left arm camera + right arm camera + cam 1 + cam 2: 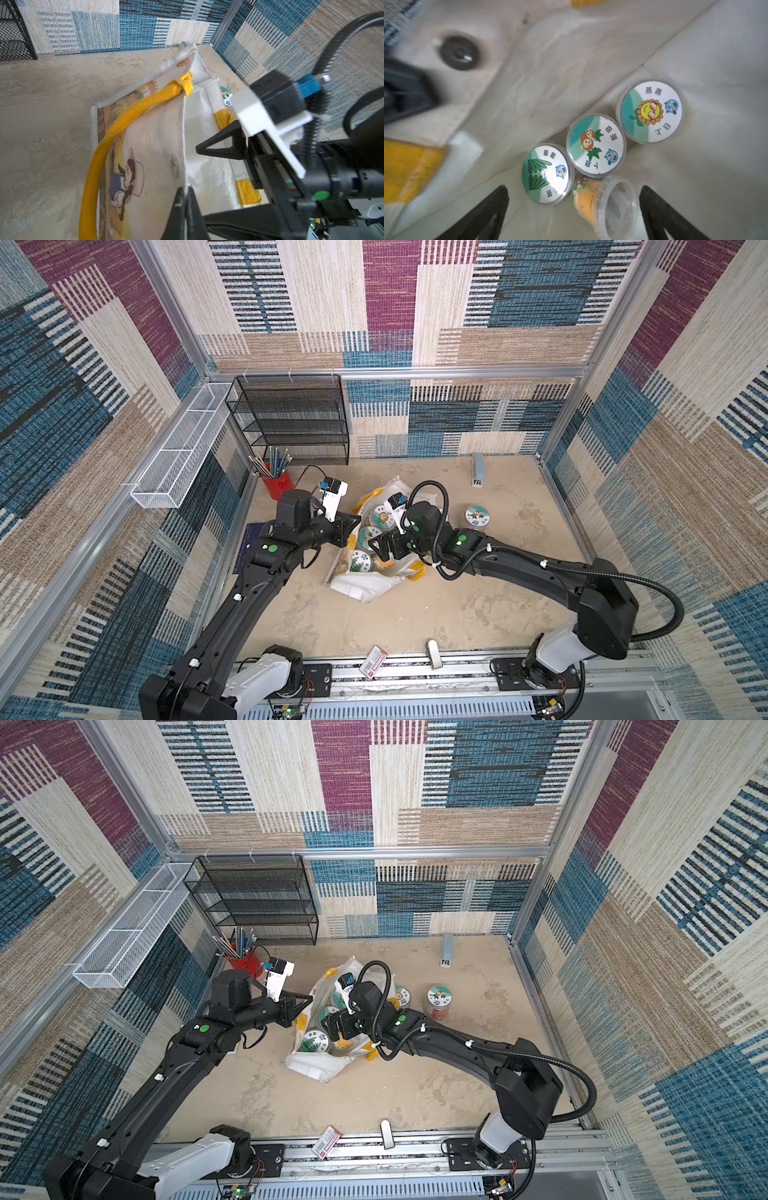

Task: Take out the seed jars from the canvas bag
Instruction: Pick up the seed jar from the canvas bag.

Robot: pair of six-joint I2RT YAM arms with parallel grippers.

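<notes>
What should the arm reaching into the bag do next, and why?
Probably lower the right gripper and close on the sunflower-lidded jar: its jaws stand open with that jar standing upright ahead of them, while the left gripper pinches the rim of the canvas bag, holding it open.

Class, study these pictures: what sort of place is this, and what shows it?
Probably a robot test booth: an aluminium frame hung with patterned panels, a left arm and right arm on a base rail, and props like the mesh shelf and pencil cup.
</notes>
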